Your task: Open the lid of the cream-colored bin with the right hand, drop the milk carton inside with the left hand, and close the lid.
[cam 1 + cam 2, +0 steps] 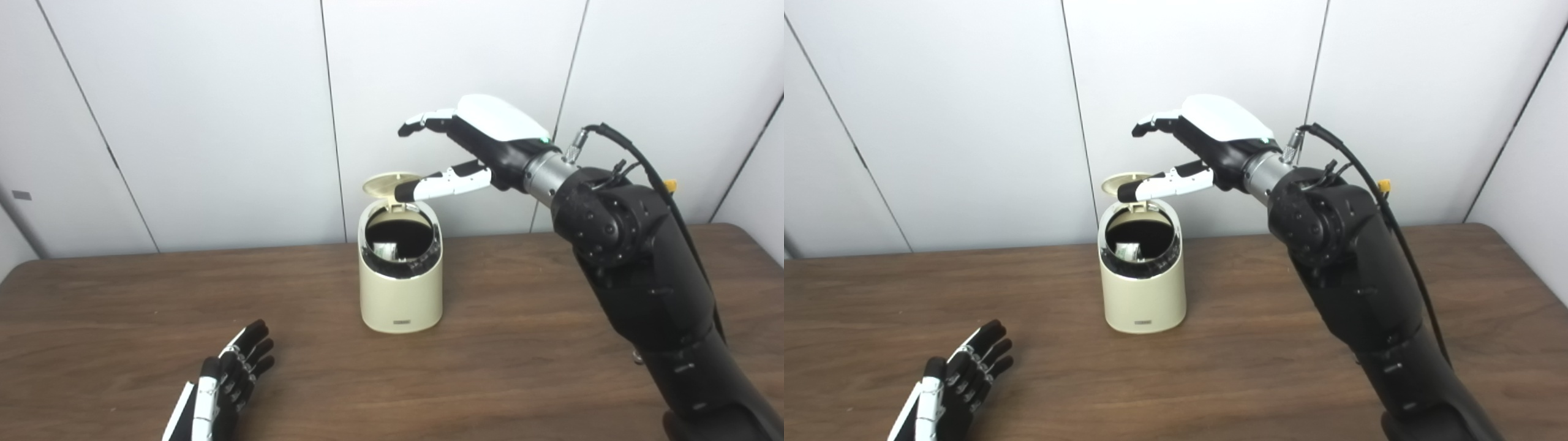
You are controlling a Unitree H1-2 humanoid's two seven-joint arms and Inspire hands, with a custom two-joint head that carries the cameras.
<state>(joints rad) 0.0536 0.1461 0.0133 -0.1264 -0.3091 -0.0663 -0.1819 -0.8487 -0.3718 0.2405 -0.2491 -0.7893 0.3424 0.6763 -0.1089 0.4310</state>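
Observation:
The cream-colored bin [401,288] stands on the wooden table [520,343] near the middle. Its round lid [383,184] is tilted up at the back, leaving the dark mouth uncovered. Inside the mouth shows part of the milk carton [386,250], pale and lying low against the near-left wall. My right hand [471,147] hovers above and just right of the bin, open, its thumb tip reaching over the lid; contact is unclear. Low at the table's near left, my left hand [223,383] lies open and holds nothing.
White wall panels stand right behind the table's far edge. My right forearm [643,294] crosses the table's right half from the bottom right corner. A black cable [649,171] loops over the wrist.

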